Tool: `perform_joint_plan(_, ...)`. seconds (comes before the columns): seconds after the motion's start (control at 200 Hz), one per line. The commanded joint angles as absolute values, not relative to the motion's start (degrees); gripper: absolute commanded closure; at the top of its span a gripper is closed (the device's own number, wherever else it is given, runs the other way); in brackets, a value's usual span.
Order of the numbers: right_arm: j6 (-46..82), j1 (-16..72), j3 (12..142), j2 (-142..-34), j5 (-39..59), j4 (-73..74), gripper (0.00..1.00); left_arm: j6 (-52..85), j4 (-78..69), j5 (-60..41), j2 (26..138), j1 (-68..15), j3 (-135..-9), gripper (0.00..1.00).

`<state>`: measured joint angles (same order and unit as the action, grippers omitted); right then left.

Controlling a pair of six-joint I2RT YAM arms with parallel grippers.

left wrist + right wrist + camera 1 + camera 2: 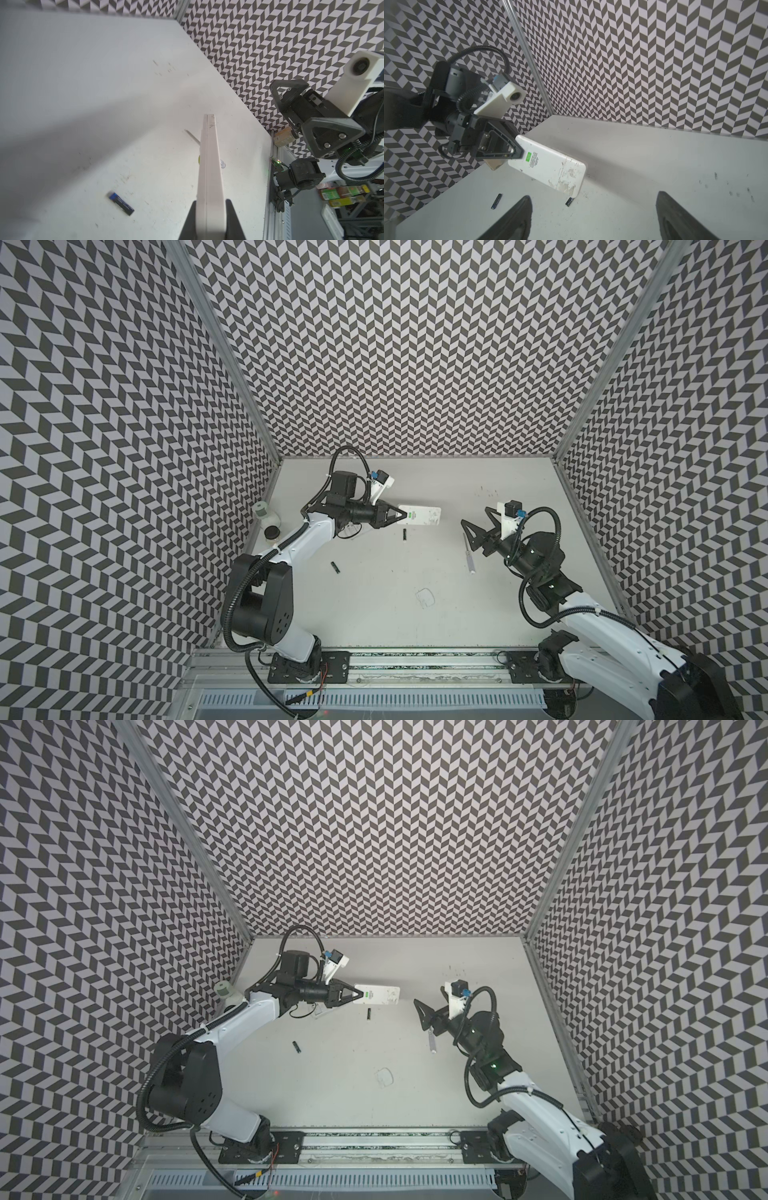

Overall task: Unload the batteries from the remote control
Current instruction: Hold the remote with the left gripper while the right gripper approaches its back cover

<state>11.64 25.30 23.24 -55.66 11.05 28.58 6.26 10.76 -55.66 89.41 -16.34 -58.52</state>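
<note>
Chevron-walled bench (374,614): one remote control (424,515), two black batteries, one screwdriver (468,553).
Left gripper (401,514) pinches the remote control's end; one battery (404,534) lies at its 6 o'clock, another battery (336,567) at 7; right gripper (474,516) gapes wide, empty, at 3.

Clamped edge-on in the left gripper (211,202), black fingers (190,222) pressed against both flat faces: a white remote control (209,162), reaching out over the white table (83,93). Lying flat on the table, apart from the remote: a black battery (121,203) with a blue end. Partly hidden behind the remote: a slim metal screwdriver (192,136), shaft tip showing on one side, clear handle end on the other. Farther off, raised near the table edge: the right gripper (295,112), jaws spread wide with nothing between them, white wrist camera (361,70) mounted on it. Beyond: a chevron-patterned wall (270,41).
</note>
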Motion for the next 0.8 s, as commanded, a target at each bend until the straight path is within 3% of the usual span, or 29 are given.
perform_joint_plan(0.0, 18.6, 25.1, 25.7, -59.7, 15.9, 29.8, 0.1, 12.2, 2.2, -57.9, 85.5, -15.8, -54.6, 1.0)
perform_joint_plan(0.315, 25.5, 25.2, 31.7, -77.8, 29.2, 27.9, 0.22, 14.2, -5.5, -56.3, 83.0, -15.3, -47.0, 1.0)
perform_joint_plan(0.796, 29.1, 25.4, 34.3, -86.3, 36.4, 38.3, 0.3, 17.7, -9.2, -59.4, 83.7, -15.8, -47.1, 1.0)
